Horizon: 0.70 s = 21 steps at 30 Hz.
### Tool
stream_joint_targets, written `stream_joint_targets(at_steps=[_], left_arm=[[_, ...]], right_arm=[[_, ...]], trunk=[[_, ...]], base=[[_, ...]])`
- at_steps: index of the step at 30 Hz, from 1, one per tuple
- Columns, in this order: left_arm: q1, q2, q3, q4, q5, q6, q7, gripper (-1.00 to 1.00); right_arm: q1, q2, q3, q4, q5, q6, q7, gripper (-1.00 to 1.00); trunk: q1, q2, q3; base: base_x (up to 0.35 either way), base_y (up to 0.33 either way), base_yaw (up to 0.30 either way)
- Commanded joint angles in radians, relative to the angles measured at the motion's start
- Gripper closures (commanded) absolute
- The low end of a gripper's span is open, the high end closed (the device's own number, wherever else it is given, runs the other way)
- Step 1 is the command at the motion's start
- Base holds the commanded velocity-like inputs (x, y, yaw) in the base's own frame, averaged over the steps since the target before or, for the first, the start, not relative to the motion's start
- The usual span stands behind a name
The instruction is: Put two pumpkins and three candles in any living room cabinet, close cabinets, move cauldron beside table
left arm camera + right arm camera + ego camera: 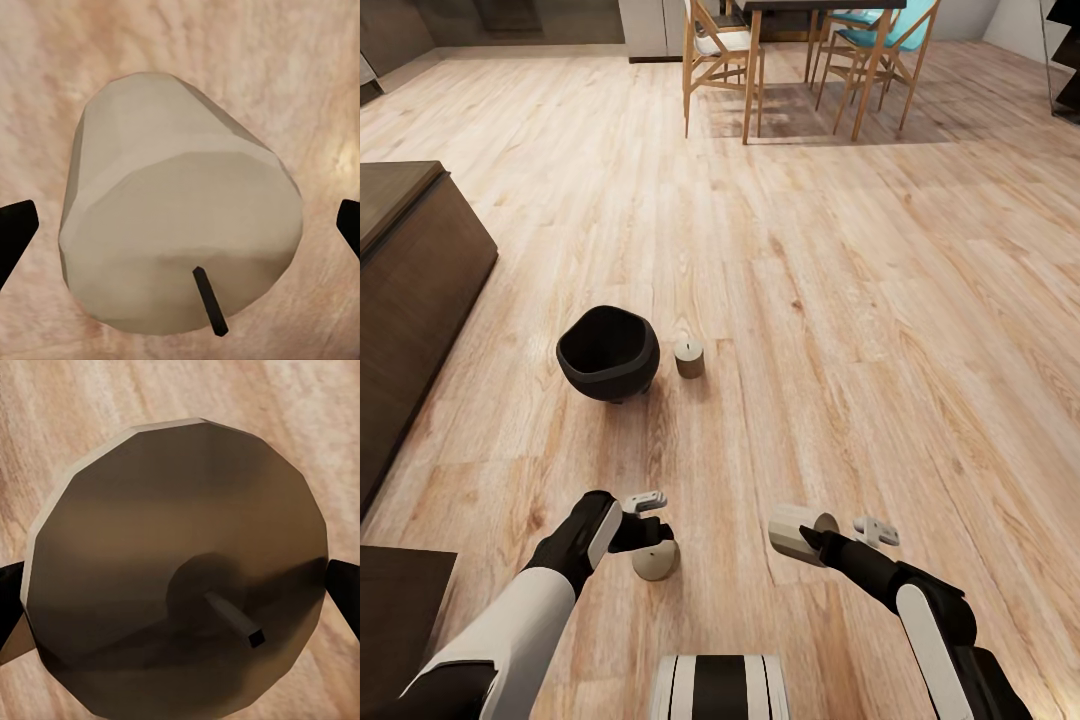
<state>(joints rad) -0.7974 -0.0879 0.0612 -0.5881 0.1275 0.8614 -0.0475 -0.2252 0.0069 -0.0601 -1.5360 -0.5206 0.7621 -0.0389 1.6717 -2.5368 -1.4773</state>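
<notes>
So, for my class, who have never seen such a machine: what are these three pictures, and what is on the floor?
It is a simulated two-armed robot. The big picture looks down from its head; the other two come from cameras by each pincer. On the wooden floor stand a black cauldron and a candle. The left pincer is around a second candle, seemingly without touching it; the right pincer seems to grip a third. A dark cabinet stands left.

Pale wood-plank floor (pixel 860 300) runs across the whole room, unevenly lit. At the far end stands a dark-topped dining table (pixel 800 10) on light wooden legs, with wooden chairs (pixel 880 55) around it, some with teal seats.
</notes>
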Motion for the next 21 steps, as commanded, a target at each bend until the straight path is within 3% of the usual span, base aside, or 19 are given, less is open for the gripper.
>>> stream_joint_targets(at_steps=[1, 21], left_arm=[[0.000, -0.001, 0.006, -0.001, 0.000, 0.005, -0.002, -1.00], [0.000, -0.003, 0.006, -0.001, 0.000, 0.007, -0.003, -1.00]], right_arm=[[0.000, 0.001, -0.002, -0.001, -0.009, 0.005, -0.004, 1.00], [-0.001, 0.001, -0.001, -0.001, -0.009, 0.005, -0.004, 1.00]], trunk=[[0.000, 0.000, -0.001], [0.001, -0.001, -0.012]], base=[[0.000, 0.000, 0.000], [0.000, 0.000, 0.000]])
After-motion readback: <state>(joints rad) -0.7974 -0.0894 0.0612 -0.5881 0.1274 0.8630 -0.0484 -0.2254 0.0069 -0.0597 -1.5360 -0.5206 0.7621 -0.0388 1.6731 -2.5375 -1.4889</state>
